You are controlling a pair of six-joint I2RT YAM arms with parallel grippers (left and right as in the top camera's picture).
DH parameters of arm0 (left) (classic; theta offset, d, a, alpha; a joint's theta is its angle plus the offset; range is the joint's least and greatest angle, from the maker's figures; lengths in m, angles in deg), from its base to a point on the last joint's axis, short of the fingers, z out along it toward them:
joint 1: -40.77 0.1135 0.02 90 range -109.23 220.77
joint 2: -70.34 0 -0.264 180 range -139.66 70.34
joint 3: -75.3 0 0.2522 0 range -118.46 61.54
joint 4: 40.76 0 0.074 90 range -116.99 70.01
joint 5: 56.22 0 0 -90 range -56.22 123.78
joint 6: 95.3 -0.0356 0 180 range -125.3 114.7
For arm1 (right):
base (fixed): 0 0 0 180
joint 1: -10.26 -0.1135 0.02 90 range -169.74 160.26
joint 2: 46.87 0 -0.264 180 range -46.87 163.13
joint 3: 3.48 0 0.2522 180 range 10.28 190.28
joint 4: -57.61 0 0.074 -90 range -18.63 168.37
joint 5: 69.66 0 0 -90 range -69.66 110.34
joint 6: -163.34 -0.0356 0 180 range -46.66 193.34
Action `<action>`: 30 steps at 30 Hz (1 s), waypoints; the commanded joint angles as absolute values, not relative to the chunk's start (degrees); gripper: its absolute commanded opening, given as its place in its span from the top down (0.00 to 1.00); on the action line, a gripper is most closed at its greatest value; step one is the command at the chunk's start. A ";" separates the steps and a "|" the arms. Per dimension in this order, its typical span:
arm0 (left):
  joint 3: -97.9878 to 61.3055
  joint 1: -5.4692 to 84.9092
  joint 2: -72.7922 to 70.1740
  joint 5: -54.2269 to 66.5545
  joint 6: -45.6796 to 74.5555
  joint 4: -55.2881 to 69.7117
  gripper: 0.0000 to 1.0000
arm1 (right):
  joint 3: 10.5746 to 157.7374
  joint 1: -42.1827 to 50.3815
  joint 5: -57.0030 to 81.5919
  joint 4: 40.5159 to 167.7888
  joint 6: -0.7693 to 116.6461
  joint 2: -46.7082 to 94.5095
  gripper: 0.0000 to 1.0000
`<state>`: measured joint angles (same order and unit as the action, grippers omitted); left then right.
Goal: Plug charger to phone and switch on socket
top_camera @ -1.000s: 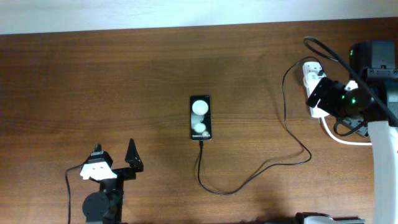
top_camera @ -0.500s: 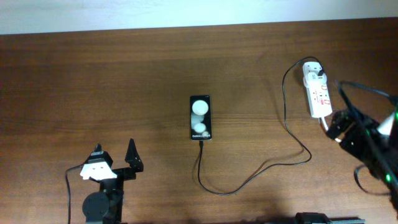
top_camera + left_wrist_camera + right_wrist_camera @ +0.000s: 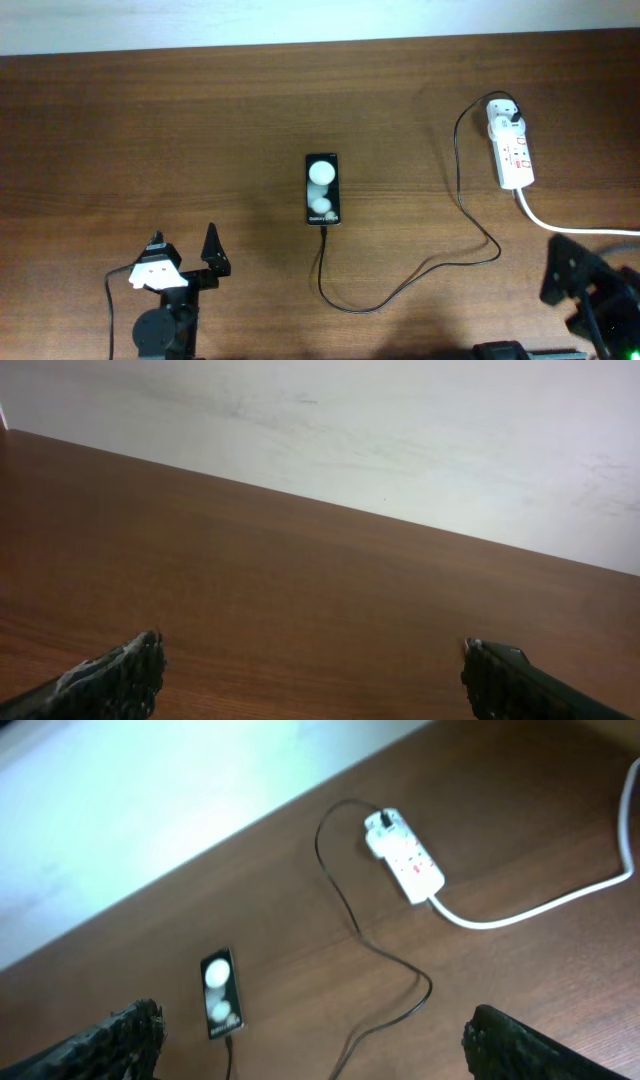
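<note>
The black phone (image 3: 322, 190) lies face up mid-table, with two white blobs on its face. The thin black charger cable (image 3: 440, 262) runs from the phone's near edge, loops right and rises to the white plug adapter (image 3: 503, 112), which sits in the far end of the white socket strip (image 3: 512, 155). My right gripper (image 3: 575, 285) is open and empty at the front right, well clear of the strip. Its wrist view shows the phone (image 3: 220, 992), the cable (image 3: 385, 948) and the strip (image 3: 405, 860) from above. My left gripper (image 3: 185, 255) is open and empty at the front left.
The strip's thick white cord (image 3: 565, 226) curves off to the right edge and also shows in the right wrist view (image 3: 530, 908). A pale wall (image 3: 400, 430) lies beyond the table's far edge. The left wrist view shows only bare wood between its fingers (image 3: 120, 678).
My right arm has drawn back from over the socket strip to the front right corner, uncovering the strip. The left arm, phone and cable have not moved.
</note>
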<state>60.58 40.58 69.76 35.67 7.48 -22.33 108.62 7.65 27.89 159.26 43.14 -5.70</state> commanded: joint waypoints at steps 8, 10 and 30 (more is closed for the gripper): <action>61.07 40.93 70.00 35.45 6.36 -22.44 0.01 | 85.65 7.21 30.93 145.49 43.08 -26.23 0.01; 61.07 40.93 70.00 35.45 6.36 -22.44 0.01 | 76.04 7.21 28.09 136.23 42.90 -31.17 0.01; 61.07 40.93 70.00 35.45 6.36 -22.44 0.01 | 50.99 7.21 21.59 100.16 42.90 -46.60 0.01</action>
<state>60.61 40.58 69.76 35.67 7.48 -22.33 51.45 7.52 22.16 101.82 43.10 -45.70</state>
